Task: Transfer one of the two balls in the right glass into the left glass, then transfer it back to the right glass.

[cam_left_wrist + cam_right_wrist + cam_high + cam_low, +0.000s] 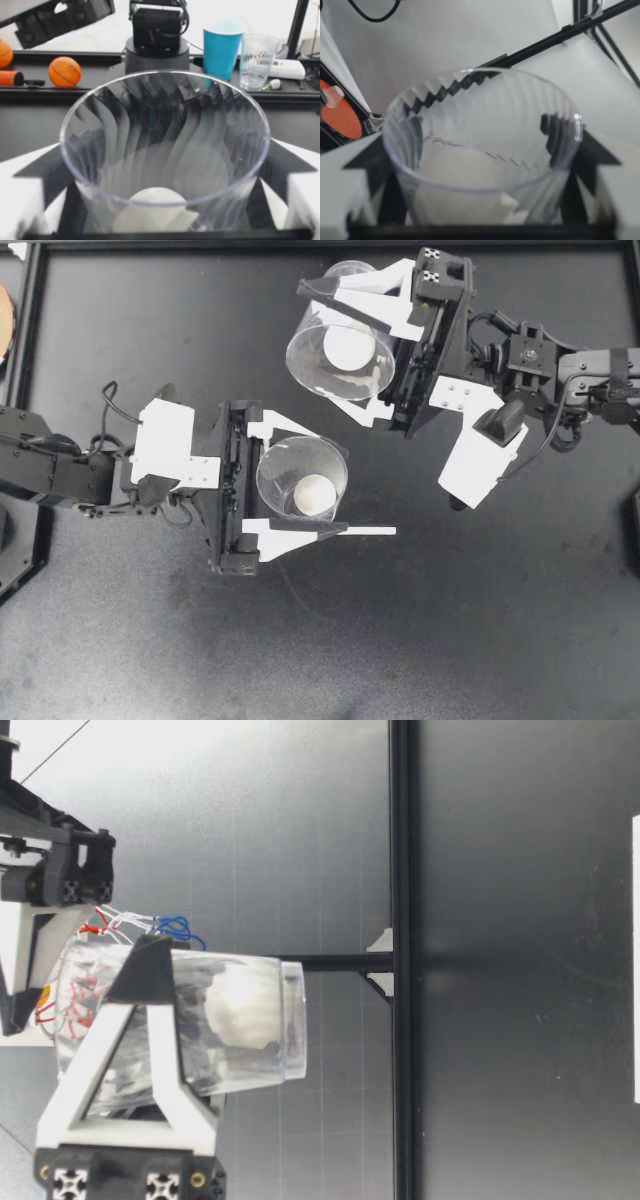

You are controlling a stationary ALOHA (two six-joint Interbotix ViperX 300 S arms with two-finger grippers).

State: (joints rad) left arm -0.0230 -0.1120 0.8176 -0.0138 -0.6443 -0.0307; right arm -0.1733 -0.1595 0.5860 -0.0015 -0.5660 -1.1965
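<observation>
Left tool (335,487) clamps left glass (275,465), one ball (312,497) inside; right tool (318,345) clamps right glass (300,358), apparently holding the other ball (350,345). Misaligned rims could spill the return pour onto the worktop (150,640).

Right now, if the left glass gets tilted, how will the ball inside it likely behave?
The ball looks round and smooth, so it would probably roll out freely. The left glass has slick clear walls, likely giving little grip.

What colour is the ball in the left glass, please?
The ball is white, clearest in the top view.
</observation>
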